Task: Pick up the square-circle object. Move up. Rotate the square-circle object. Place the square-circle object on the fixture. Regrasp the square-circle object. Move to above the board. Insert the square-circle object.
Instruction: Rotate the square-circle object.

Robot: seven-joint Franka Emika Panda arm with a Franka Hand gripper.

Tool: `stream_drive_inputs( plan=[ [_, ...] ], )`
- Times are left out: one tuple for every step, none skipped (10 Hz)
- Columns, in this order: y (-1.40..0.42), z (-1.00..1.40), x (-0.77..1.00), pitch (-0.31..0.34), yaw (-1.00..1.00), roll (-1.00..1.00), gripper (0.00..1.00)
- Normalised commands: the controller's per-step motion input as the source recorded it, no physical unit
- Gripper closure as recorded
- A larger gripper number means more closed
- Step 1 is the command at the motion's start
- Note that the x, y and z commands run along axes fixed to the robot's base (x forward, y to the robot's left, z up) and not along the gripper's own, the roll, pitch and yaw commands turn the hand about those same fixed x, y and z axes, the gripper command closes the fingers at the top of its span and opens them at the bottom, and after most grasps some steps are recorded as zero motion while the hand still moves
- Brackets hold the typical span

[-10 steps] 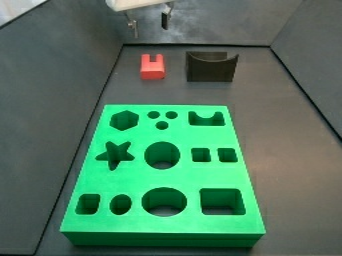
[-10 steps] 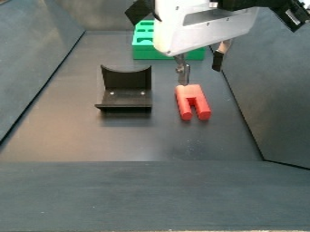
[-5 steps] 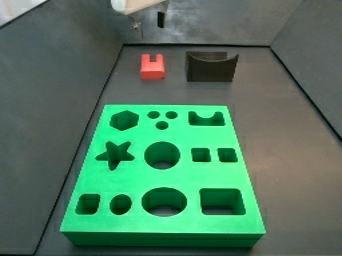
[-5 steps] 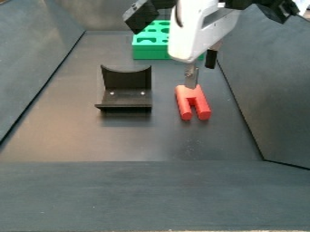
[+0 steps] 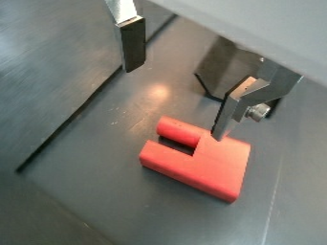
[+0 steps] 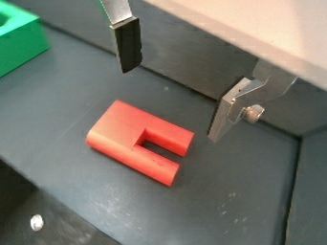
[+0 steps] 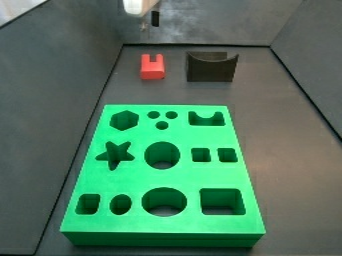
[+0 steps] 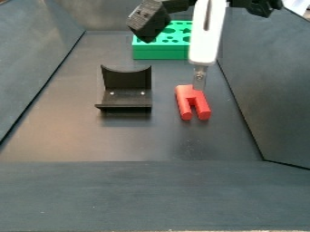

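The block (image 6: 138, 142) looked like smooth red plastic with a faint sheen. The gripper (image 6: 173, 84), open above the block, had flat silver metal fingers (image 6: 228, 108) with matt black pads (image 6: 126, 48). The board (image 7: 163, 174) was bright green, plastic-looking and smooth. The fixture (image 8: 123, 89) was dark and matt. The floor (image 5: 76, 105) was dark grey, smooth, with soft glossy reflections.

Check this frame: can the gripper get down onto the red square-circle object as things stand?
Probably yes. The gripper hangs above the square-circle object, jaws open and empty; nothing lies between them. The fixture stands apart to one side.
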Motion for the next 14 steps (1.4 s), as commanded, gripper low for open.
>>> stream_drive_inputs(
  plan=[
    [0.00, -0.02, 0.04, -0.008, 1.00, 0.00, 0.00],
    [0.00, -0.02, 0.04, -0.008, 1.00, 0.00, 0.00],
    [0.00, -0.02, 0.04, -0.008, 1.00, 0.00, 0.00],
    [0.00, -0.02, 0.04, -0.009, 1.00, 0.00, 0.00],
    [0.00, -0.02, 0.04, -0.009, 1.00, 0.00, 0.00],
    [0.00, -0.02, 0.04, -0.010, 1.00, 0.00, 0.00],
    [0.00, -0.02, 0.04, -0.010, 1.00, 0.00, 0.00],
    [0.00, -0.02, 0.04, -0.011, 1.00, 0.00, 0.00],
    [0.00, -0.02, 0.04, -0.011, 1.00, 0.00, 0.00],
    [0.00, -0.02, 0.04, -0.012, 1.00, 0.00, 0.00],
    [0.00, -0.02, 0.04, -0.013, 1.00, 0.00, 0.00],
    [0.00, -0.02, 0.04, -0.014, 1.00, 0.00, 0.00],
    [0.00, -0.02, 0.04, -0.014, 1.00, 0.00, 0.00],
    [0.00, -0.02, 0.04, -0.016, 1.00, 0.00, 0.00]
  ],
)
